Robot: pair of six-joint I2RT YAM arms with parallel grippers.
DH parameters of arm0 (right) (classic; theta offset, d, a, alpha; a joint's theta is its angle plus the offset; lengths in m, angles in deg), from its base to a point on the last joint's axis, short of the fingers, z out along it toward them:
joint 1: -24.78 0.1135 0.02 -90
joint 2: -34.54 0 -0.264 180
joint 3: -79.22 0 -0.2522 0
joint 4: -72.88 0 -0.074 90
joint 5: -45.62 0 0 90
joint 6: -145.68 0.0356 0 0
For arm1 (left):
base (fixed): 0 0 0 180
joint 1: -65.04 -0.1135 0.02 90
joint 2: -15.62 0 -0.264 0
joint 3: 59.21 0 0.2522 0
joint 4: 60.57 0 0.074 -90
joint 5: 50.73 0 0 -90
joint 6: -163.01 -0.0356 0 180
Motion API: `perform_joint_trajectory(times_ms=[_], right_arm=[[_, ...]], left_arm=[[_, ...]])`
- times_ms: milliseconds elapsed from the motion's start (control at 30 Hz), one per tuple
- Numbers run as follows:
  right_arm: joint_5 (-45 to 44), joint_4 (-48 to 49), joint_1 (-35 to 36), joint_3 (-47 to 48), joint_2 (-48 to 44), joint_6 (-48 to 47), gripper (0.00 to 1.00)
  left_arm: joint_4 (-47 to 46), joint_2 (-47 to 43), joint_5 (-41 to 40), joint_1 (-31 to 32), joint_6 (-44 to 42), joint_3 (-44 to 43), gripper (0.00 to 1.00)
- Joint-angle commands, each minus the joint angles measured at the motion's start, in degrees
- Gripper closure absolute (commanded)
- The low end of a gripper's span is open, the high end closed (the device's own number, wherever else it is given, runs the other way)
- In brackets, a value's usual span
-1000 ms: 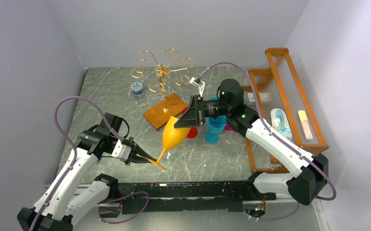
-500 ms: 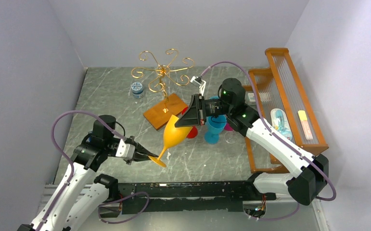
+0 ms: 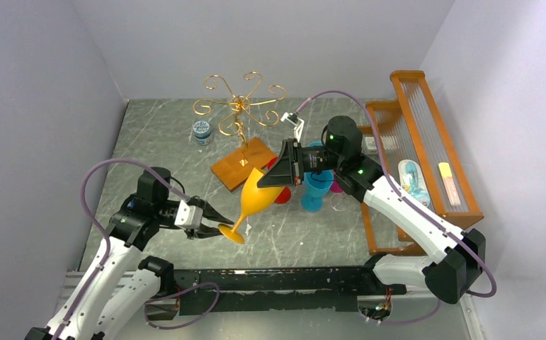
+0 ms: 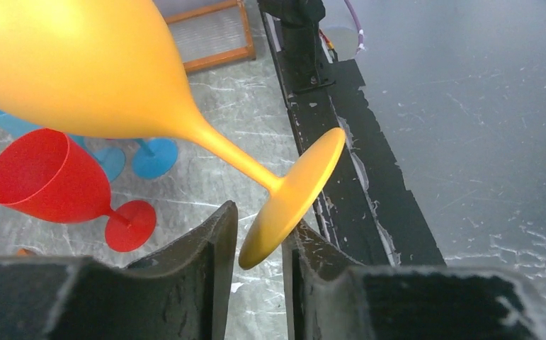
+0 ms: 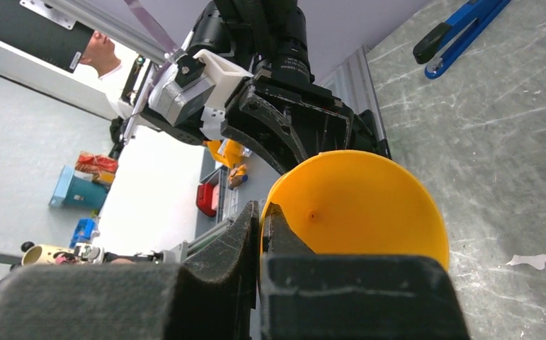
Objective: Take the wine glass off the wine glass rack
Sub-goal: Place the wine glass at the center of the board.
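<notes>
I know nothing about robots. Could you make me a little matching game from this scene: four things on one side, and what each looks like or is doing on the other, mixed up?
Things:
1. wine glass rack
2. orange wine glass
3. left hand
4. right hand

Descriptions:
A. open around the glass's foot
B. shut on the glass's rim
C. gold wire on a brown wooden base
D. tilted between the two hands

Pairs: 1-C, 2-D, 3-A, 4-B.
</notes>
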Motion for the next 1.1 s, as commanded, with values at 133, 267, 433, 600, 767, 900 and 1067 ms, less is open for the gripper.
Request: perform_joint_trajectory(times_ms=[133, 267, 433, 600, 767, 900, 1067], right_arm=[[-1.99, -1.45, 0.30, -0.04, -1.10, -1.86, 1.00], [-3.01, -1.52, 0.38, -0.98, -1.71, -2.16, 1.00], [-6.70, -6.41, 0.31, 0.08, -1.99, -5.00, 1.00], [-13.68, -8.91, 0.48, 0.09, -3.14, -7.23, 1.00], [-26.84, -18.74, 4.48, 3.69, -3.31, -16.00, 1.00], [-44.42, -26.47, 16.91, 6.33, -3.11, -23.74, 1.00], [-66.98, -29.91, 28.66, 2.42, -5.54, -27.96, 1.00]], left_arm=[[3.79, 0.42, 0.04, -0.47, -3.26, -3.34, 0.58], [6.56, 1.69, -3.34, -0.47, -3.82, -4.80, 0.41], [3.37, 0.67, -7.63, -0.47, 1.50, -4.89, 0.29], [-2.17, -2.72, -18.64, -0.46, 11.56, -5.30, 0.28], [-10.91, -10.33, -33.37, -0.47, 24.46, -2.29, 0.23], [-18.52, -17.91, -48.15, -0.43, 34.80, 1.13, 0.03], [-19.08, -22.92, -69.85, -0.46, 47.04, 0.05, 0.03]])
